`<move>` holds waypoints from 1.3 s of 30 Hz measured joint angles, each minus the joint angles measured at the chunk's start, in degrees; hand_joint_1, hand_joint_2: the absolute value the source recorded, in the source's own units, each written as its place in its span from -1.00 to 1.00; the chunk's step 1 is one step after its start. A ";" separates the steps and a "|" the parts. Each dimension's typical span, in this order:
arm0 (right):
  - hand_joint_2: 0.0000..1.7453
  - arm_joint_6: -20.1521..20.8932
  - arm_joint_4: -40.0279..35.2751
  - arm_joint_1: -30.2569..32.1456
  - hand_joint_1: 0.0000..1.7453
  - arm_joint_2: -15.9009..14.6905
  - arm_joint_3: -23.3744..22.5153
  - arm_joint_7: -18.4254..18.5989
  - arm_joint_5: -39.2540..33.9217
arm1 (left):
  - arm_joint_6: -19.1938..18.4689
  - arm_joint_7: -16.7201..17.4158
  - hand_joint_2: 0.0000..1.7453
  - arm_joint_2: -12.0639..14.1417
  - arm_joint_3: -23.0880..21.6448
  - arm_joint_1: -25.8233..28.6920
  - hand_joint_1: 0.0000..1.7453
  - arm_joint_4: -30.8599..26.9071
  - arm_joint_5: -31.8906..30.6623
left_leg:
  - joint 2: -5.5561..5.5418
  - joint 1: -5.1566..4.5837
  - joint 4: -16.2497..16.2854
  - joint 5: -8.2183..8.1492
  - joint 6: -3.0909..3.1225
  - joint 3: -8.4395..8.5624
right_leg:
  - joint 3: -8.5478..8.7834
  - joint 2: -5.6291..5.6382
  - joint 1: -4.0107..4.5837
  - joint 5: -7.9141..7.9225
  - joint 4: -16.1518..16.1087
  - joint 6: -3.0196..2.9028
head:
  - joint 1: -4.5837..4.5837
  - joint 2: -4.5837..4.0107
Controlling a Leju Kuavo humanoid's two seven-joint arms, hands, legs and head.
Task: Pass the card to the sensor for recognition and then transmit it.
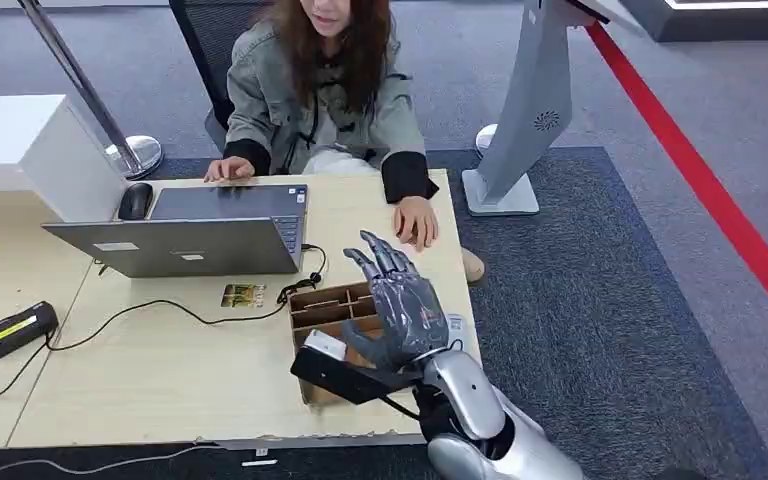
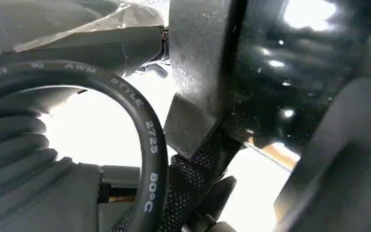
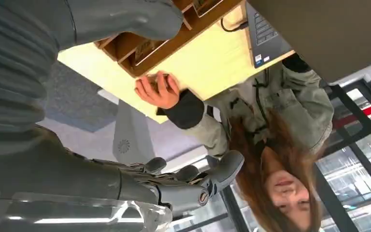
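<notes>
Silver right hand (image 1: 400, 300): fingers apart, empty, above brown cardboard divider box (image 1: 325, 308)
Right wrist view: person's hand (image 3: 157, 90) on wooden table (image 3: 207, 67)
Left hand: fingers' state cannot be told

A light wooden table (image 1: 160, 370) stands on a dark blue carpet (image 1: 580, 300), with grey floor (image 1: 680, 90) beyond it. A red barrier belt runs above the floor at the right. A white kiosk stand (image 1: 530, 120) rises past the table's far corner. A black office chair (image 1: 205, 45) and a white cabinet (image 1: 20, 150) sit by the table.
</notes>
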 joint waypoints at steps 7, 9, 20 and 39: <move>1.00 -0.89 3.21 -1.15 -0.52 1.33 -0.02 -0.02 0.48 | 0.00 0.00 -1.00 0.02 -0.04 -0.08 -1.00 0.00 -0.48 | 0.00 0.00 0.00 0.00 0.00 0.00 | 0.00 0.00 0.00 0.00 0.00 0.00 | 0.00 0.00; 1.00 -0.92 4.04 -1.50 -0.50 1.57 -0.02 -0.02 0.66 | -0.07 0.00 -1.00 0.02 -0.07 -0.11 -1.00 0.00 -0.66 | 0.00 0.00 0.00 0.00 0.00 0.00 | 0.00 0.00 0.00 0.00 0.00 0.00 | 0.00 0.00; 1.00 -2.58 9.59 -2.37 -0.46 4.17 0.26 -1.09 -0.87 | -0.15 -0.42 -1.00 0.00 -0.94 -0.33 -1.00 0.00 -1.05 | -0.01 0.00 0.00 0.00 0.00 0.00 | 0.01 -0.01 0.00 0.00 0.00 0.00 | 0.00 0.00; 1.00 -2.49 15.80 -3.65 -0.52 5.09 0.44 0.20 -0.96 | 0.11 -0.63 -1.00 0.00 -1.38 -0.40 -1.00 -0.09 -1.07 | 0.01 0.00 0.00 0.01 0.00 0.00 | 0.00 0.00 0.00 0.00 0.00 0.00 | 0.00 0.00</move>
